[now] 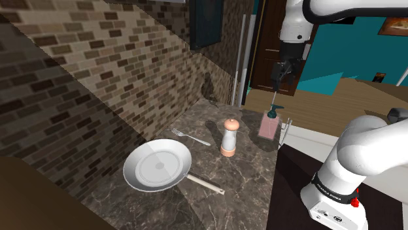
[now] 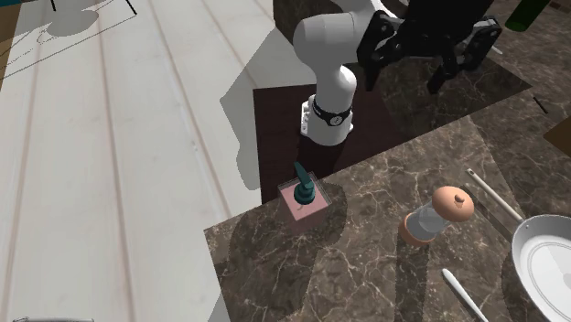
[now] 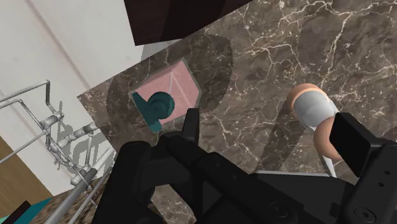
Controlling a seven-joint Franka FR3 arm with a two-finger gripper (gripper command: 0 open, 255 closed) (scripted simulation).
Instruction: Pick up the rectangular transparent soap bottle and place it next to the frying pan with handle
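The soap bottle (image 1: 269, 125) is a pinkish see-through box with a teal pump, standing upright near the marble counter's edge beside the stand; it also appears from above (image 2: 306, 199) (image 3: 173, 93). My black gripper (image 1: 280, 74) (image 2: 405, 79) (image 3: 270, 135) hangs well above it, open and holding nothing. In the wrist view the bottle lies just beyond one fingertip (image 3: 189, 122). The frying pan (image 1: 157, 166) (image 2: 547, 263) is pale and round with a light handle (image 1: 208, 184), lying flat at the counter's other end.
A pepper mill (image 1: 228, 137) (image 2: 437, 214) (image 3: 313, 109) stands between bottle and pan. A fork (image 1: 191, 136) (image 2: 465, 293) lies beyond the pan. A brick wall (image 1: 98, 85) borders the counter. A wire rack (image 3: 57, 130) stands past the counter's edge near the bottle.
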